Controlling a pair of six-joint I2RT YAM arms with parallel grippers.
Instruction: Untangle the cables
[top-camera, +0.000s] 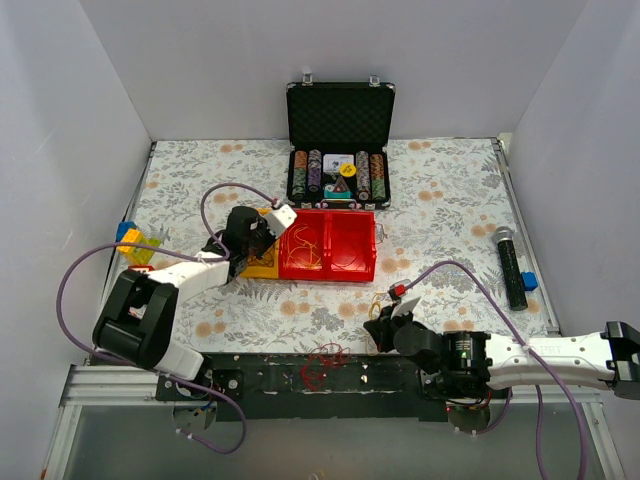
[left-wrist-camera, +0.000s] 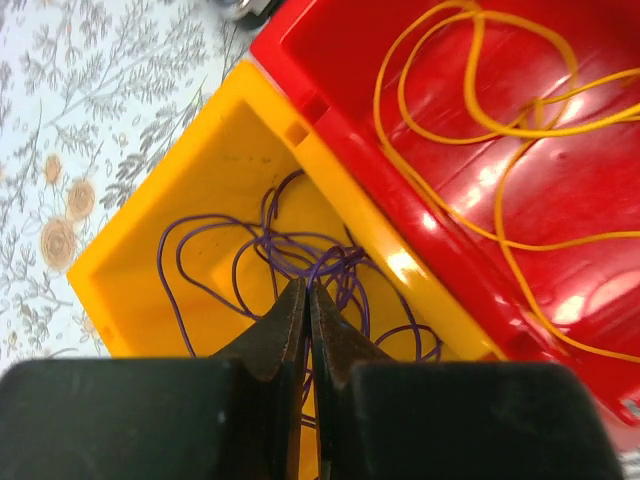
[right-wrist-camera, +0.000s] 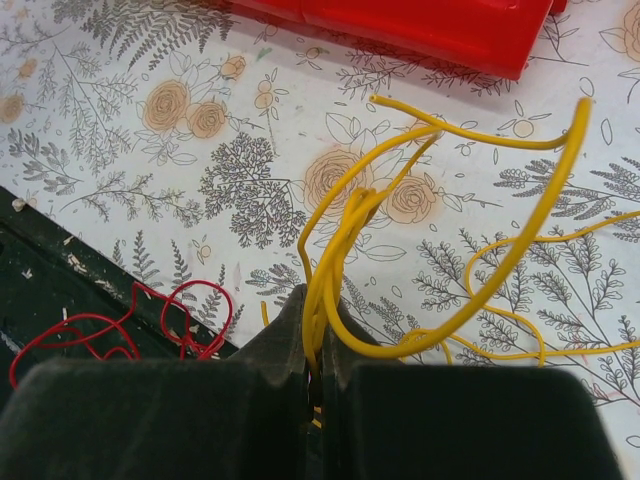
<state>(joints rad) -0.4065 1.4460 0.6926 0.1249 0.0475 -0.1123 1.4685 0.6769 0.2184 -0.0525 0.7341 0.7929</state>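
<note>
My left gripper (top-camera: 252, 248) (left-wrist-camera: 307, 290) hangs over a yellow bin (top-camera: 262, 266) (left-wrist-camera: 225, 150). Its jaws are shut on a strand of a thin purple cable bunch (left-wrist-camera: 300, 250) lying in that bin. A thin yellow-orange cable (left-wrist-camera: 480, 110) lies looped in the red bin (top-camera: 352, 250) (left-wrist-camera: 560, 190) beside it. My right gripper (top-camera: 380, 322) (right-wrist-camera: 318, 300) is shut on several strands of a yellow cable (top-camera: 378, 300) (right-wrist-camera: 460, 320), held just above the flowered table in front of the red bin. A red cable (top-camera: 322, 362) (right-wrist-camera: 130, 320) lies on the black base rail.
An open black case of poker chips (top-camera: 340, 150) stands at the back. A black cylinder (top-camera: 512, 265) and a blue block (top-camera: 529, 281) lie at the right. Coloured toy blocks (top-camera: 135, 242) sit at the left edge. White walls enclose the table.
</note>
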